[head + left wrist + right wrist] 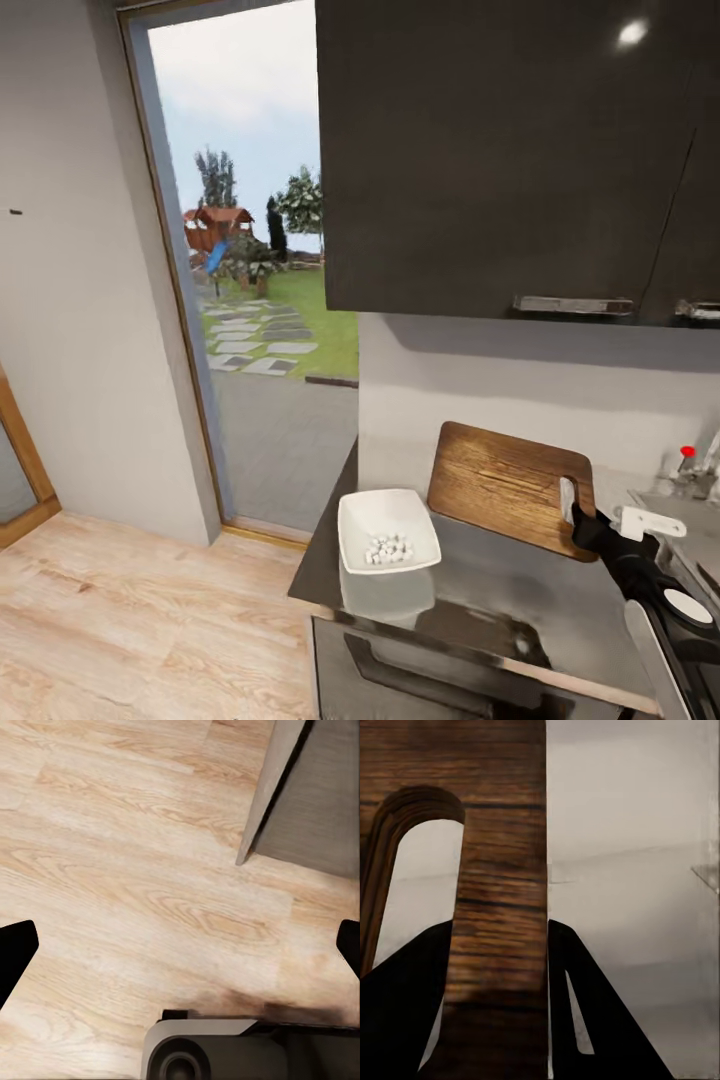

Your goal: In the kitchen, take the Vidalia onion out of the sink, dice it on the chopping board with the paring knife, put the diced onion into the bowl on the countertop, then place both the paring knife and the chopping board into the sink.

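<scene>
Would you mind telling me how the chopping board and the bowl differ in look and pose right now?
The chopping board is dark brown wood with visible grain; the bowl is plain white. The board is tilted up off the countertop, gripped at its handle end by the right gripper, while the bowl sits flat and untouched. The bowl holds small white diced pieces; the board carries nothing. Both have rounded corners.

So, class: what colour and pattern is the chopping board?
Dark brown wood with visible streaky grain, on the chopping board; the right wrist view shows it closest.
</scene>
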You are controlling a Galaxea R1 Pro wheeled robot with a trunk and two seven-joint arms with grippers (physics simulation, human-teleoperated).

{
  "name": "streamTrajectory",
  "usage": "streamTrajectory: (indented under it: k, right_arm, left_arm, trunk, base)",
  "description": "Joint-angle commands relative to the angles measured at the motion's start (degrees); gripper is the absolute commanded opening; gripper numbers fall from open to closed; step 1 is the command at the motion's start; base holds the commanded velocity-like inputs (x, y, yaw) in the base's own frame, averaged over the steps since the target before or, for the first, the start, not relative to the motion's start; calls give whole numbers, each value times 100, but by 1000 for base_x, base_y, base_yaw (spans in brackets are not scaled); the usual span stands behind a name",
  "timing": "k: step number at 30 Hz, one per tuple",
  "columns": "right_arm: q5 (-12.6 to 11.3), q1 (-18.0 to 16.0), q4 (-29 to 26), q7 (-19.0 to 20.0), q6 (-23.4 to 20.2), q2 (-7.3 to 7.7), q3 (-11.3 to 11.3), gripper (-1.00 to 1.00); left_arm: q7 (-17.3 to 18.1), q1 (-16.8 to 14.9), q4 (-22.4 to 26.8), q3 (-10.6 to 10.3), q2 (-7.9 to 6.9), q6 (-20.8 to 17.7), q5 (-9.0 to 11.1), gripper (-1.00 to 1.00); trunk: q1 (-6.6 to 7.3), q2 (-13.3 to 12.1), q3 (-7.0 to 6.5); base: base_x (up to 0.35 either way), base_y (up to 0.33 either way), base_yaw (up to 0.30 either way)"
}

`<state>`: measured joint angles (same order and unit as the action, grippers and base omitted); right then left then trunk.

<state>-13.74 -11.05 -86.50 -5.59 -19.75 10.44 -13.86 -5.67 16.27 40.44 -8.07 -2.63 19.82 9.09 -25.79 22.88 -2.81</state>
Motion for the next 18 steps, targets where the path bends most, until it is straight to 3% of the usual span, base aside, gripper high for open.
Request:
streamTrajectory:
  k: [1,11,14,18]
  right_arm:
    - [-57,-2,-7,-38,-23,2,6,-100]
    - [-35,-2,41,-109,-49,-13,30,-100]
    - [-27,-2,53,-224,-152,-158,32,-100]
    - [-20,-2,92,-916,-531,-461,42,-100]
  left_arm:
    - [-48,2,8,-46,-10,14,58,100]
    - [-48,1,7,-46,-10,14,54,100]
    - [-48,3,8,-46,-10,14,50,100]
    - [-48,4,6,-46,-10,14,35,100]
  trunk:
    - [0,4,-5]
    - [0,4,-13]
    - [0,4,-14]
    - [0,4,-14]
  base:
    - [-244,-230,-161]
    - [-219,-230,-22]
    - [-124,-241,0]
    - [-25,-270,0]
